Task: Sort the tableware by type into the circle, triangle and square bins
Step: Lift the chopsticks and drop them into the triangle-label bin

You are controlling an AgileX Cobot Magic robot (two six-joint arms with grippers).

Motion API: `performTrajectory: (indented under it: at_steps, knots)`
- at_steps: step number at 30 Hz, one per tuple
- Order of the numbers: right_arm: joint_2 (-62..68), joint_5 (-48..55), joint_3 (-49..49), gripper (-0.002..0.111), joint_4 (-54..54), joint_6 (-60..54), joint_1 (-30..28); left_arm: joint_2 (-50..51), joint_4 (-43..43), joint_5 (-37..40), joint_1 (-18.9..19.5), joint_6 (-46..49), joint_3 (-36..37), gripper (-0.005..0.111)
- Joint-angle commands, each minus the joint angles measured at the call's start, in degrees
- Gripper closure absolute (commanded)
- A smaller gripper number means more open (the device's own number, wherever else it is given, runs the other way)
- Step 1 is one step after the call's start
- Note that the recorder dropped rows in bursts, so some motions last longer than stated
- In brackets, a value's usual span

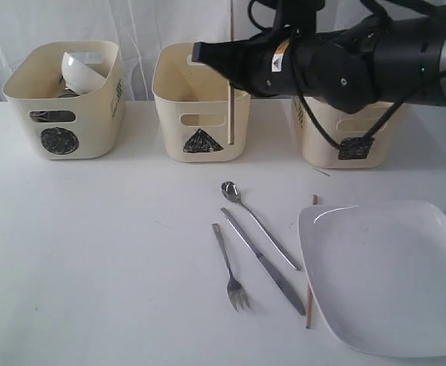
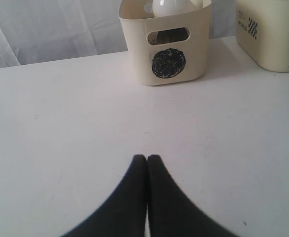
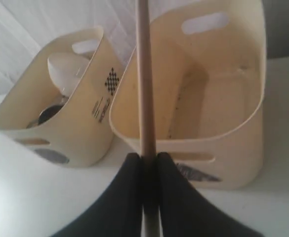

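Cream circle bin (image 1: 93, 114) holding white bowl (image 1: 81, 70), right tool (image 3: 146, 157) pinching chopstick (image 3: 143, 74) by triangle bin (image 1: 184, 95), left tool (image 2: 146, 158) closed

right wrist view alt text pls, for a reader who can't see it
The right gripper pinches a thin wooden chopstick, held in front of the cream triangle bin. Beside that stands the circle bin, with a white bowl inside.

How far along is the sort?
Done: circle bin holds the white bowl plus steel pieces. In hand: right gripper has its fingers shut on one chopstick, upright at the triangle bin, which looks empty. Remaining: spoon, knife, fork, second chopstick and square plate lie on the table.
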Motion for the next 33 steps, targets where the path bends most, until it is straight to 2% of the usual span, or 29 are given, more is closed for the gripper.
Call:
performTrajectory:
  at_steps: [1, 7, 15, 22, 23, 24, 28, 30, 33]
  knots:
    - [3.7, -7.0, -3.9, 0.108, -0.9, -5.7, -3.9, -0.3, -0.1, -0.1, 0.2, 0.0, 0.2, 0.107]
    - [15.8, -8.2, -18.7, 0.108, -0.8, -6.0, -6.7, -0.3, -0.1, -0.1, 0.2, 0.0, 0.2, 0.107]
    - [29.6, -7.9, -35.7, 0.107, -0.7, -6.7, -6.7, -0.3, -0.1, -0.1, 0.2, 0.0, 0.2, 0.107]
    - [31.6, -6.3, -38.1, 0.070, -0.7, -9.1, -6.6, -0.3, -0.1, -0.1, 0.2, 0.0, 0.2, 0.107]
    - [30.9, -2.9, -38.1, 0.061, -0.9, -9.1, -6.6, -0.3, -0.1, -0.1, 0.2, 0.0, 0.2, 0.107]
    - [30.5, -1.2, -38.1, 0.060, -0.9, -9.3, -6.6, -0.3, -0.1, -0.1, 0.2, 0.0, 0.2, 0.107]
    - [23.6, 15.3, -36.5, 0.063, -1.2, -17.2, -5.4, -0.3, -0.1, -0.1, 0.2, 0.0, 0.2, 0.107]
    - [16.9, 31.5, -31.1, 0.066, -1.2, -23.8, -3.2, -0.3, -0.1, -0.1, 0.2, 0.0, 0.2, 0.107]
    - [12.1, 45.4, -23.0, 0.066, 1.7, -34.0, -0.3, -0.3, -0.1, -0.1, 0.2, 0.0, 0.2, 0.107]
